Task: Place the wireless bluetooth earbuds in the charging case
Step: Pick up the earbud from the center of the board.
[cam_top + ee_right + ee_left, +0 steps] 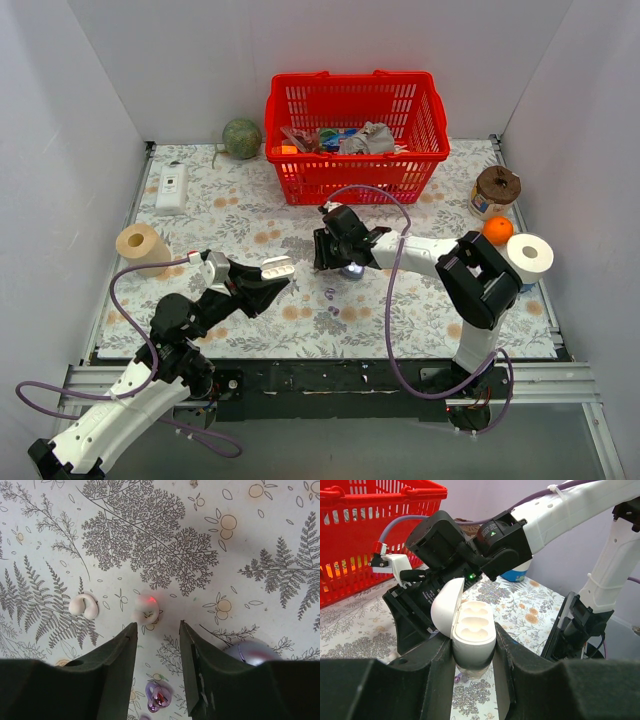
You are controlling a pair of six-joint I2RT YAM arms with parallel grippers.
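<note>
The lavender charging case point(352, 271) lies on the floral cloth just right of my right gripper point(336, 264); in the right wrist view its edge point(250, 652) shows beside the right finger. Two dark purple earbuds point(329, 293) point(333, 311) lie on the cloth a little nearer. One of them point(159, 696) shows between the open fingers of my right gripper point(157, 626), which is empty. My left gripper point(270, 275) is shut on an open white case point(470, 630) with empty wells and holds it above the cloth; a purple bud point(457, 679) shows under it.
Two white earbuds point(85, 605) point(146, 609) lie just beyond the right fingertips, one lit red. A red basket point(355, 135) stands at the back. A paper roll point(140, 245) is at left; another roll point(530, 257), an orange point(497, 230) and a jar point(496, 188) at right.
</note>
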